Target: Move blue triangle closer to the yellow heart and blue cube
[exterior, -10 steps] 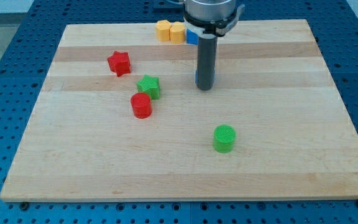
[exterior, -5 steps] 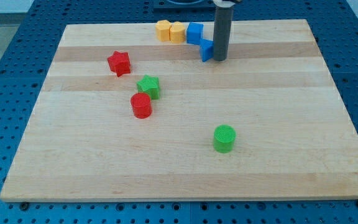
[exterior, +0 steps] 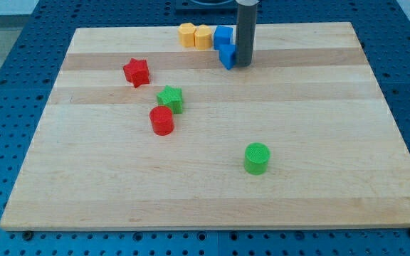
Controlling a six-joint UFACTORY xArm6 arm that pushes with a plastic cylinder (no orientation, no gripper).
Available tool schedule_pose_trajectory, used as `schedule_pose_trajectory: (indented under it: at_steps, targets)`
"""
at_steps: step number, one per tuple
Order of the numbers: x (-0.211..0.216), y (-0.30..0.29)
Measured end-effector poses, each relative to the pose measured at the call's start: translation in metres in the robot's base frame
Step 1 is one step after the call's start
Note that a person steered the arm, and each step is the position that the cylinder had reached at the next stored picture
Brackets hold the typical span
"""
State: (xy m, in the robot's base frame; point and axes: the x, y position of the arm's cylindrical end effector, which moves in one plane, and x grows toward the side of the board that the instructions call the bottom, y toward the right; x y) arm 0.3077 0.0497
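Where my tip [exterior: 243, 65] presses, blue triangle [exterior: 227, 56], orientation unclear.

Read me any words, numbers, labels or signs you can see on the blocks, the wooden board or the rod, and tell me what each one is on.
None: no text, number, label or sign can be read anywhere in the camera view.
The wooden board is plain wood grain.
The blocks, such as the blue triangle and the green cylinder, have bare coloured faces.
The dark rod ending in my tip carries no marking.

Wooden board [exterior: 212, 192] — coloured blocks atop
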Motion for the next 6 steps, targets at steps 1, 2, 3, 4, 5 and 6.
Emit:
schedule_pose_trajectory:
  at_steps: [1, 2, 3, 4, 5, 6]
  targets:
    - [0.000, -0.015]
    - [0.000, -0.029]
    - [0.000, -0.034]
    - [-0.005, -0.038]
    - [-0.012, -0.040]
    - [-0.012, -0.043]
